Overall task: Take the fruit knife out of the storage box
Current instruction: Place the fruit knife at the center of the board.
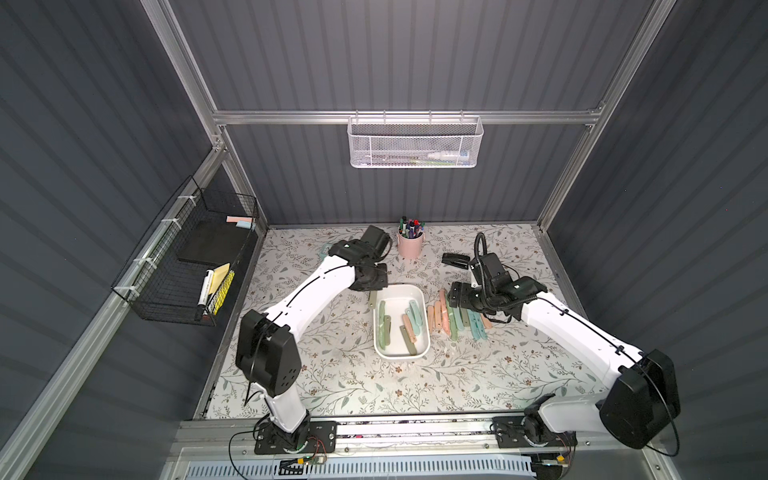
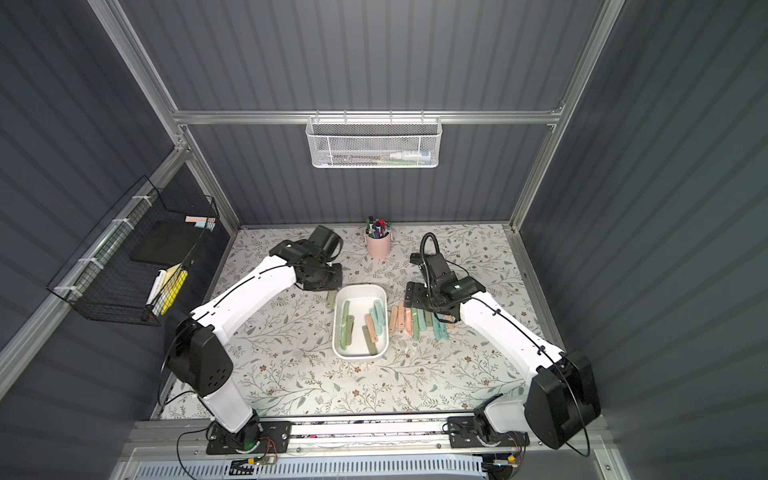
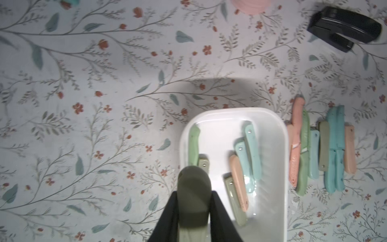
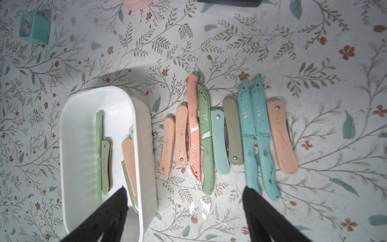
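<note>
My left pincer [image 3: 193, 198] is clamping one olive fruit knife [image 3: 193, 184], which is hanging at the left rim of the storage box [image 1: 398, 297]. The left wrist view and both overhead views are showing this grip. Six knives are lying inside the box and nine in the row [image 4: 232, 130] just beside it. My right pincer [image 4: 186, 191] is standing wide apart, holding nothing, above that row. Its wrist view alone is showing the "CERAMIC" lettering.
</note>
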